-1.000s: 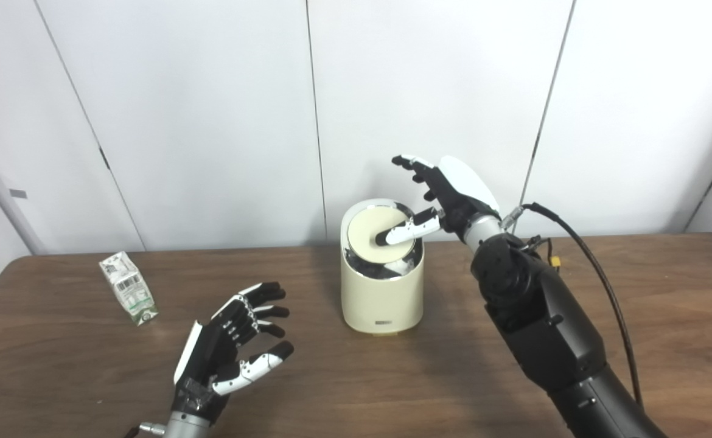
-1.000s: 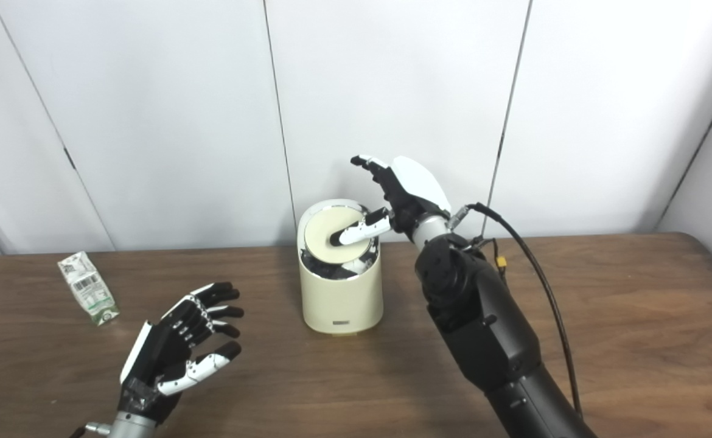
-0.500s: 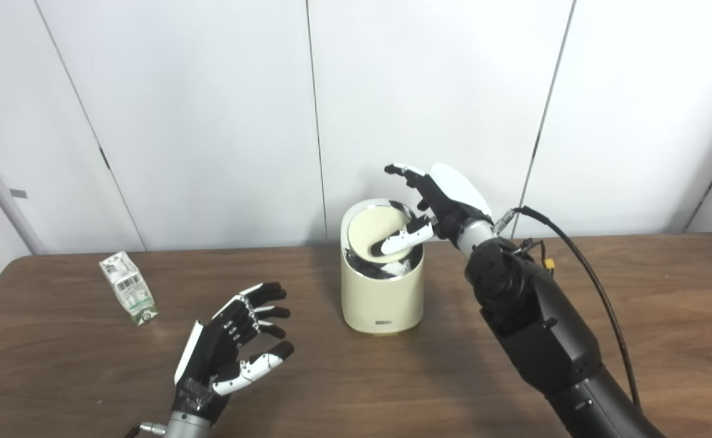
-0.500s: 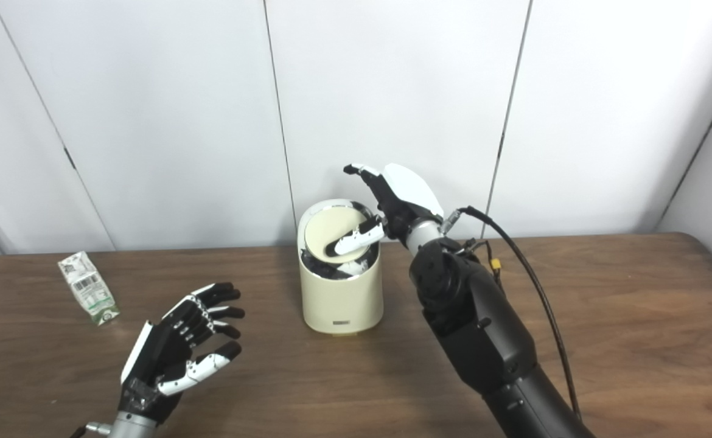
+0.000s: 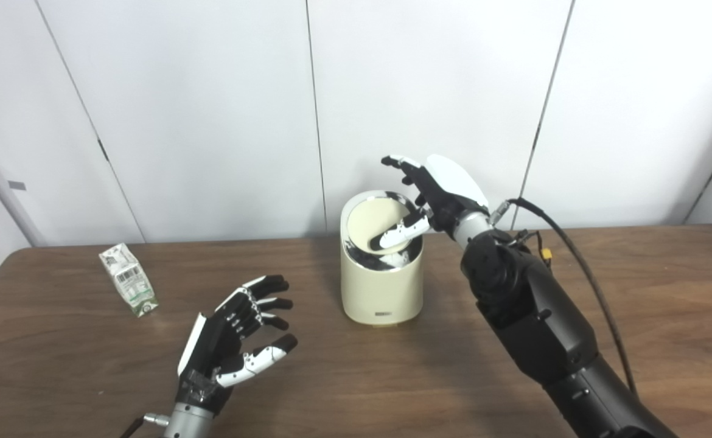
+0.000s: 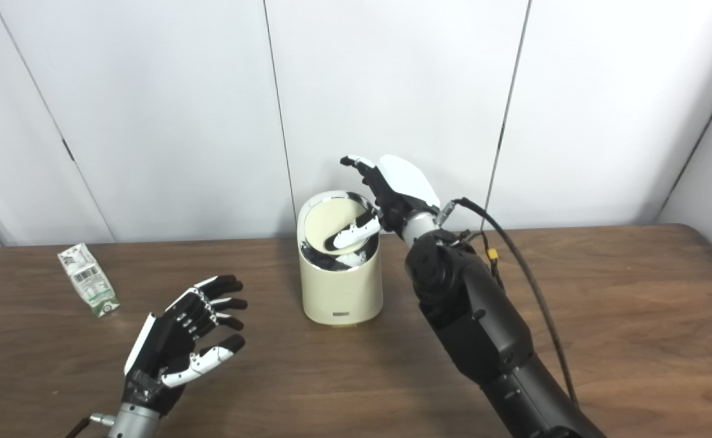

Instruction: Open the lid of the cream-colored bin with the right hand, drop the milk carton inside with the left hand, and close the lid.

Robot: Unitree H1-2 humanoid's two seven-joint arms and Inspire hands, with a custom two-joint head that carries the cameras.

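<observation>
Cream-coloured plastic forms the bin, which stands upright near the middle of the brown wooden surface. Its round swing lid is tilted inward, with dark reflections showing along the near rim. The right hand hangs over the bin's 2 o'clock edge; its thumb presses down on the lid while the other fingers are spread and raised above the rim, grasping nothing.

The step in hand looks like the first one: opening the lid. It seems only partly tipped, so the next move probably calls for the thumb to push further until the gap is wide enough for the carton, and then to hold it there.

The milk carton lies on the surface at about 9 o'clock from the bin, well apart from it and untouched. The left hand hovers over the surface at the bin's 8 o'clock, palm turned up and inward, fingers apart and lightly curled, empty. It sits between carton and bin but nearer the robot, and it will need to reach out toward 10 o'clock to grasp the carton.

The right forearm rises steeply from the lower right, wrist bent toward the bin.
</observation>
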